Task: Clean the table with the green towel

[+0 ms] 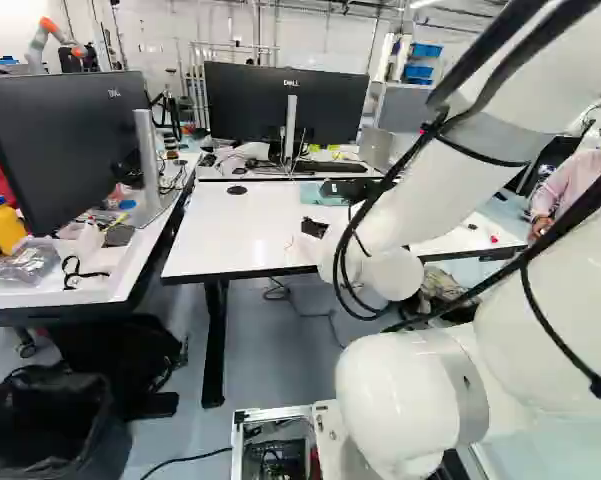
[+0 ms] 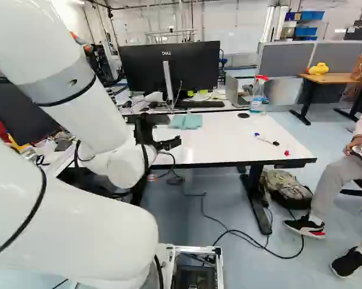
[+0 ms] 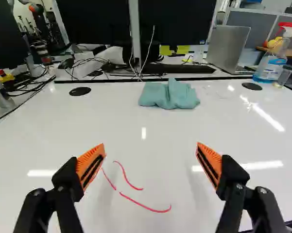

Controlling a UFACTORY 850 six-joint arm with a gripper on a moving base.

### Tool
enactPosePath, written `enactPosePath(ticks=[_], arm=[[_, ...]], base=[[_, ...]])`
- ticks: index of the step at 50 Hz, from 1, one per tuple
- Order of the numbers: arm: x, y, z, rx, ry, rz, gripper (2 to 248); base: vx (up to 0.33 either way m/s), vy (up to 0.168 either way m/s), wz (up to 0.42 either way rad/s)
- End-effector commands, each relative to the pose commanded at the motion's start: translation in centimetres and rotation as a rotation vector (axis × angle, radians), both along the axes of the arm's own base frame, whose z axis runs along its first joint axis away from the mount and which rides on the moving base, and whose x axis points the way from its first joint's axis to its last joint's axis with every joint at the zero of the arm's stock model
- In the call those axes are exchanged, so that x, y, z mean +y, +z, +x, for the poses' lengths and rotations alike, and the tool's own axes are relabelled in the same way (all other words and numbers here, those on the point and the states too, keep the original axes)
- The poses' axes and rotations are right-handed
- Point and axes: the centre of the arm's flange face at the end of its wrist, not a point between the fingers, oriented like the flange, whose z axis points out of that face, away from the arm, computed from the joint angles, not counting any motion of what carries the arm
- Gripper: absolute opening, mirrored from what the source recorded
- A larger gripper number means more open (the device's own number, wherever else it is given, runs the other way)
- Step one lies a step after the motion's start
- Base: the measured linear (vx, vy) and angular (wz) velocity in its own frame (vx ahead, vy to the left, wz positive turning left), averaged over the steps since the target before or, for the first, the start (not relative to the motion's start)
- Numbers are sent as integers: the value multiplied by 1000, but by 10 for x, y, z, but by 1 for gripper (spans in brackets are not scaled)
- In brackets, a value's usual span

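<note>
Reaching out over the table [image 3: 243,126] here with the gripper [image 3: 150,145], opened very wide and holding nothing. Looking ahead for the towel [image 3: 165,98]: lying beyond the fingertips, well apart from them, near the far edge of the table, and just a touch off the midline, on the side of the spray bottle [image 3: 269,67]. Running crosswise, too, with its long axis from side to side, roughly in line with the spread of the gripper. Calling, by the look of it, for a move forward, then down, with a small shift to that side. Best to close on the raised fold rather than chase both ends. Soft, matt and rumpled, heaped in a low mound with one peak; likely to squash in the pinch, perhaps to slip out if nipped too thinly. Hard and smooth underneath, glossy white, bright with reflected light. And look between the orange pads [image 3: 90,164], ridged and wedge-shaped: see the red marks [image 3: 145,206] there, thin, curving, probably pen. Only at the fetching stage, then, judging by this, with the wiping left to do.
</note>
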Motion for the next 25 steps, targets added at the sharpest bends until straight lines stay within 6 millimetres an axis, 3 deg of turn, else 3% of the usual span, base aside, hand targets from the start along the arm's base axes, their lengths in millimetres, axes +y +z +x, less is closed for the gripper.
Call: enactPosePath(ticks=[25], arm=[[0, 0, 0, 0, 0, 0, 247]], base=[[0, 0, 0]])
